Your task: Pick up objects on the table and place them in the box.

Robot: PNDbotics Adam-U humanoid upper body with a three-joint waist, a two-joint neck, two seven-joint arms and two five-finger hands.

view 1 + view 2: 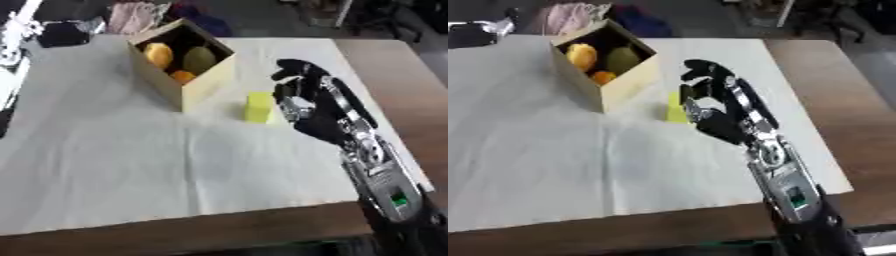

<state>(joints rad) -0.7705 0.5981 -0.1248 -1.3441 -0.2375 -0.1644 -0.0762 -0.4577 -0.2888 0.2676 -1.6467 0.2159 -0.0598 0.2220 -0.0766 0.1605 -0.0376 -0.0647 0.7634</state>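
A yellow block stands on the white cloth just right of the cardboard box. Inside the box lie a yellow fruit, a green fruit and a small orange one. My right hand hovers immediately right of the yellow block, fingers loosely curved and spread, holding nothing. In the right eye view the hand partly covers the block. My left hand shows partly at the upper left.
Bare brown table runs along the right and the front edge. Clothes and dark items lie beyond the far edge. My left arm is at the far left.
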